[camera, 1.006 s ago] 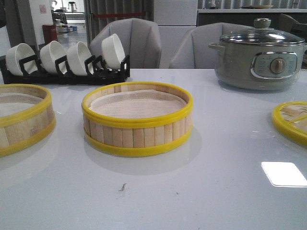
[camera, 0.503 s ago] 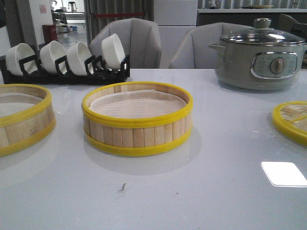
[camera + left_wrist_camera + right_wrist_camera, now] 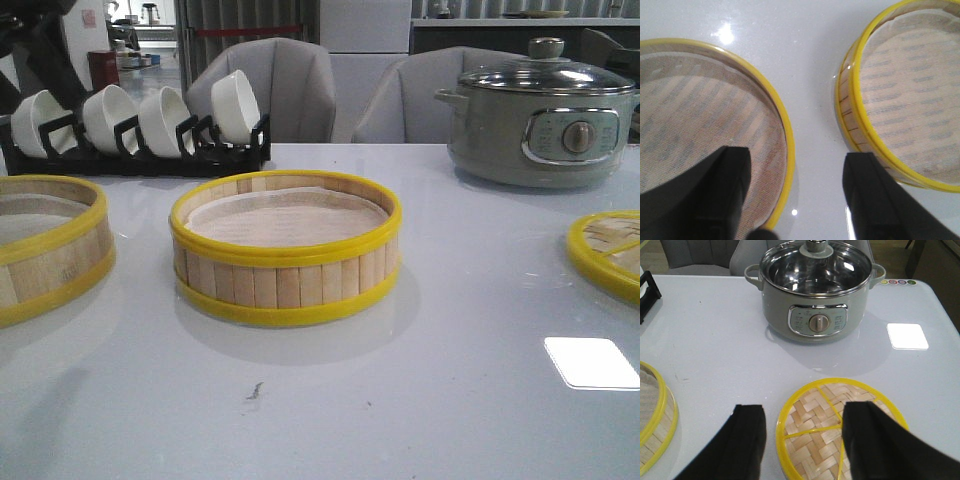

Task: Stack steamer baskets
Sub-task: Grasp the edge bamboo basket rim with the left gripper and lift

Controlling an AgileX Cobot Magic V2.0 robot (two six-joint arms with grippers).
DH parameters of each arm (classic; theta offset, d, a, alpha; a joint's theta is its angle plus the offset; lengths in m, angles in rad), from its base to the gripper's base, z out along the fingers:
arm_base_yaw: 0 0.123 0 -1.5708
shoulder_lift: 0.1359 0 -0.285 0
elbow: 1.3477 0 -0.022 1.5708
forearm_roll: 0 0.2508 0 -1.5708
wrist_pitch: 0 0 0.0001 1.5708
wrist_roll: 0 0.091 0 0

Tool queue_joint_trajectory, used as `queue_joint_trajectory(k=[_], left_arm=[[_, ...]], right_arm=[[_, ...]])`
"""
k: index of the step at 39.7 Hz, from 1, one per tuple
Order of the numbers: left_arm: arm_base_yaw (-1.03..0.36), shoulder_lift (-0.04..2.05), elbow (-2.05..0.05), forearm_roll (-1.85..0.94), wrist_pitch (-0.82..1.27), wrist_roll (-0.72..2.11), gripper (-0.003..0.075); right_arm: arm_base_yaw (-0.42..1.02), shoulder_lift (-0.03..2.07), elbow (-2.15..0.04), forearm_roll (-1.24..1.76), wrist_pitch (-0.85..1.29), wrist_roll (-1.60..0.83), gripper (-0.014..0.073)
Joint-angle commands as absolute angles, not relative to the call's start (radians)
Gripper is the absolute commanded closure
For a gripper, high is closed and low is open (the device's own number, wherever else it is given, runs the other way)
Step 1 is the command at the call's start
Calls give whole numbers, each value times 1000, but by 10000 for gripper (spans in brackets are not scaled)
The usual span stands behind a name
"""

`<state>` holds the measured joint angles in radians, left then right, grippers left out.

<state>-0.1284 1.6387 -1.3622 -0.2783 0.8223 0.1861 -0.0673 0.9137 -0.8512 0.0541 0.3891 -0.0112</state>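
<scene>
Two steamer baskets stand on the white table: one in the middle (image 3: 286,248), one at the left edge (image 3: 50,250). Both have pale slats, yellow rims and a white paper liner. In the left wrist view my left gripper (image 3: 797,152) is open and empty above the left basket's (image 3: 705,120) rim. One finger is over its liner and the other over the bare table between it and the middle basket (image 3: 910,95). My right gripper (image 3: 805,407) is open and empty above a woven yellow-rimmed lid (image 3: 830,425).
A grey-green electric pot (image 3: 540,115) with a glass lid stands at the back right. A black rack of white bowls (image 3: 135,130) stands at the back left. The woven lid (image 3: 605,255) lies at the right edge. A dark part of my left arm (image 3: 25,40) shows at the top left corner.
A dark part of my left arm has come into the top left corner of the front view. The baskets have not moved.
</scene>
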Motion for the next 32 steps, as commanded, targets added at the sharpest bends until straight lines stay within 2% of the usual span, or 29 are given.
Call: queue_joint_trajectory(k=[1, 32], left_arm=[[-131, 1628, -1388, -294, 759, 183, 254], [-182, 1825, -1390, -273, 673, 183, 254]], right_arm=[[-71, 906, -891, 60, 299, -10, 132], [-71, 906, -891, 60, 298, -10, 132]])
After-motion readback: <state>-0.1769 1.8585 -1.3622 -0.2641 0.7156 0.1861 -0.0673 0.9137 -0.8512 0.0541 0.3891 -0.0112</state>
